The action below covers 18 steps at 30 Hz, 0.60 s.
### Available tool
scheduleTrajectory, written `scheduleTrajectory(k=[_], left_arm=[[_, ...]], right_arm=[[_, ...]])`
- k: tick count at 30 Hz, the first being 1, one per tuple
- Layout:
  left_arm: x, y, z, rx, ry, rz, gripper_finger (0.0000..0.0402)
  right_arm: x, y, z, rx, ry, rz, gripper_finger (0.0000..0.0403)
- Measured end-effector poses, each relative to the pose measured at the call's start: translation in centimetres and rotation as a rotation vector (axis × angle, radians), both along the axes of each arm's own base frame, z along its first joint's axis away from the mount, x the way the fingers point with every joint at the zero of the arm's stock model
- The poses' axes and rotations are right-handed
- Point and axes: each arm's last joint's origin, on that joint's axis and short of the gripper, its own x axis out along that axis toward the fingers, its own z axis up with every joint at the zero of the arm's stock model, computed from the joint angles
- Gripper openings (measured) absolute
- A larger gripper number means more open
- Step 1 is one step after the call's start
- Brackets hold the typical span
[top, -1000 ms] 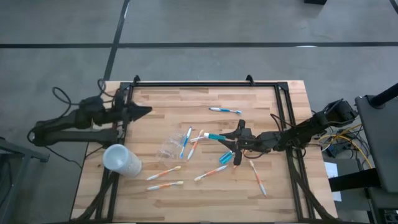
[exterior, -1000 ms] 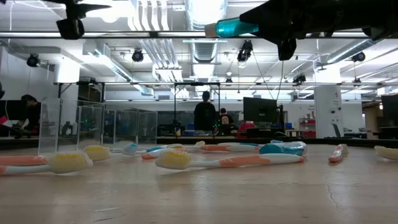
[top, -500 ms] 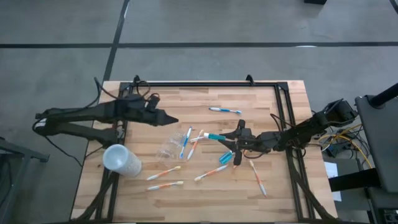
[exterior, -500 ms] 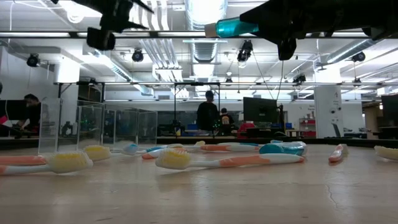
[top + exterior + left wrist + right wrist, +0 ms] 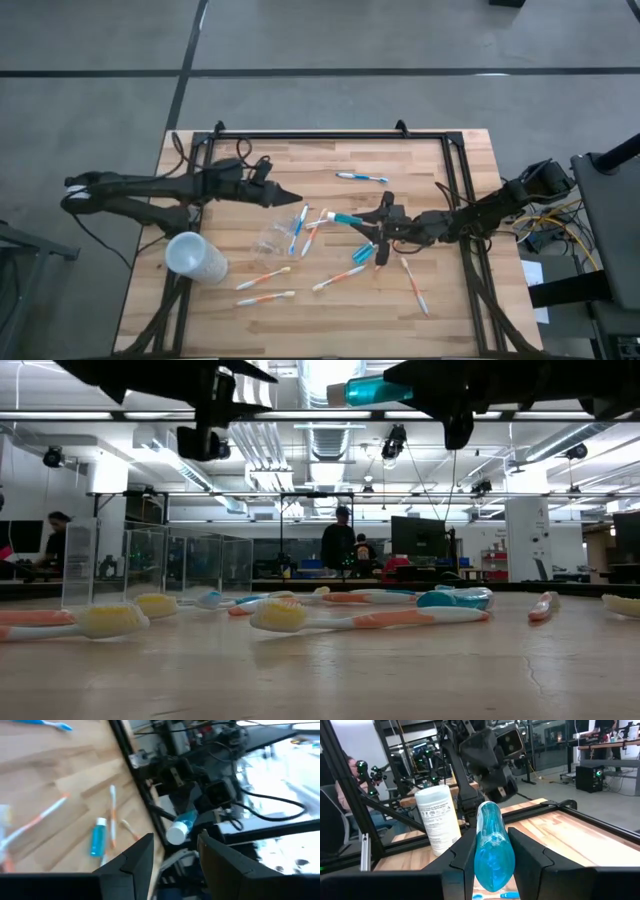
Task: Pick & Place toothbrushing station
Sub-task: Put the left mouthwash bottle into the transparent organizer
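Observation:
My right gripper (image 5: 374,226) hangs over the table's middle, shut on a blue toothpaste tube (image 5: 345,219). My left gripper (image 5: 289,198) stands open above the table, left of that tube and pointing at it; in its own view the fingers frame the tube (image 5: 181,826). A clear plastic holder with compartments sits on the wood below. Several toothbrushes lie flat around it, such as a blue one (image 5: 362,177) and an orange one (image 5: 264,298). A second blue tube (image 5: 360,253) lies on the table. My right gripper pinches the tube's tail end (image 5: 492,851) between its two fingers. The fingers come level from the table's right side and lie along the tube. The tube sticks out ahead of them, white cap (image 5: 326,216) toward the left arm, lifted clear of the table.
A white labelled canister (image 5: 195,257) stands near the table's left edge. A black frame (image 5: 330,135) runs along the far and side edges. Bare wood shows at the far left. People stand in the room beyond the table.
My left gripper has swung from the table's left edge out over the table, toward the right and the held tube, sinking a little and rolling about its own line. The right gripper and the tube have kept still.

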Motion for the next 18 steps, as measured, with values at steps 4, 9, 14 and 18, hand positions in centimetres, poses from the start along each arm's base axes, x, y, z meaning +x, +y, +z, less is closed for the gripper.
scheduleTrajectory(k=[4,9,14,18], left_arm=[[-0.3,0.0,-1.7,-0.034,-0.015,0.002,0.0159],[-0.5,-0.1,-3.7,-0.149,-0.032,0.013,0.0159],[0.0,-0.1,-4.9,-0.258,-0.092,0.014,0.0159],[0.9,0.0,-5.2,-0.323,-0.136,0.010,0.0159]], right_arm=[[0.1,0.0,0.3,-0.001,-0.009,0.000,0.0093],[0.3,0.1,0.6,-0.004,-0.018,-0.001,0.0093],[0.4,0.1,0.9,-0.060,-0.012,-0.005,0.0093],[0.5,0.2,1.1,-0.079,-0.013,-0.007,0.0093]])
